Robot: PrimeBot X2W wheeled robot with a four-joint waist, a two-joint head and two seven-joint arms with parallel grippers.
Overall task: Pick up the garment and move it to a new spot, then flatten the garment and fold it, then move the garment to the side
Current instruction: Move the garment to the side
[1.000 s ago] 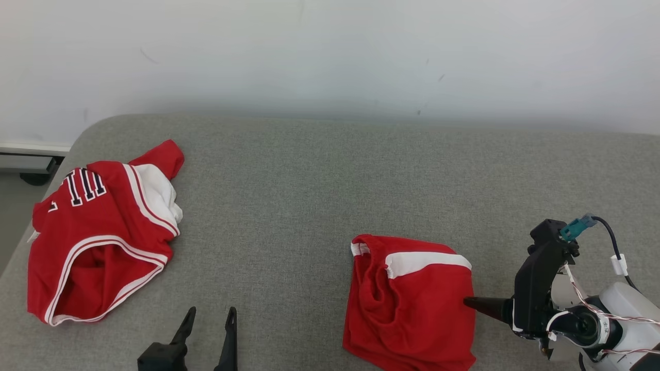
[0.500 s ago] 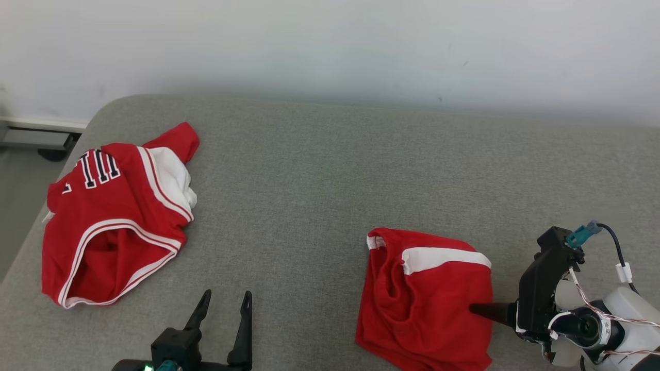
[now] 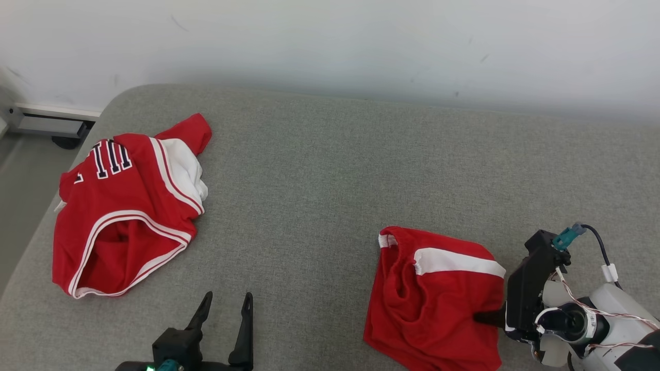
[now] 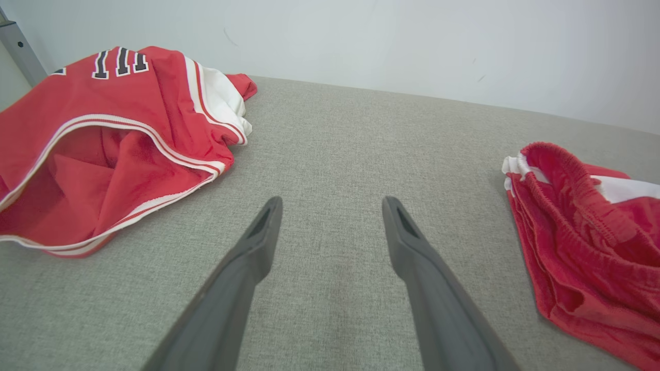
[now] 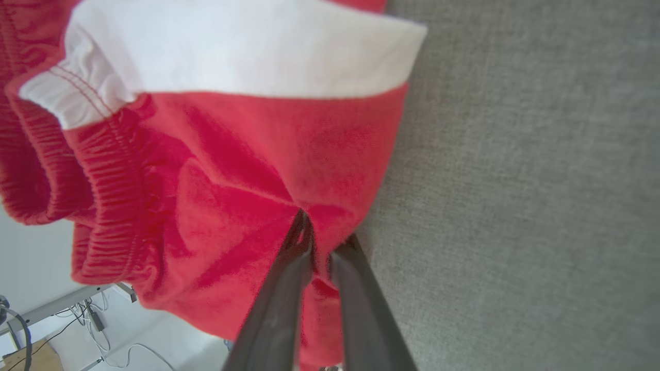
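Right gripper is pinched shut on a thin bit of the shorts' right edge, front-right on the pad, left gripper wide open, so I'd guess that small bite slips when lifting.

A crumpled red jersey lies on the grey cushion by a white wall

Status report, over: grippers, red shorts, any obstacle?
Right gripper shut on red shorts, right edge. Left gripper open. Red jersey far left, apart, not blocking.
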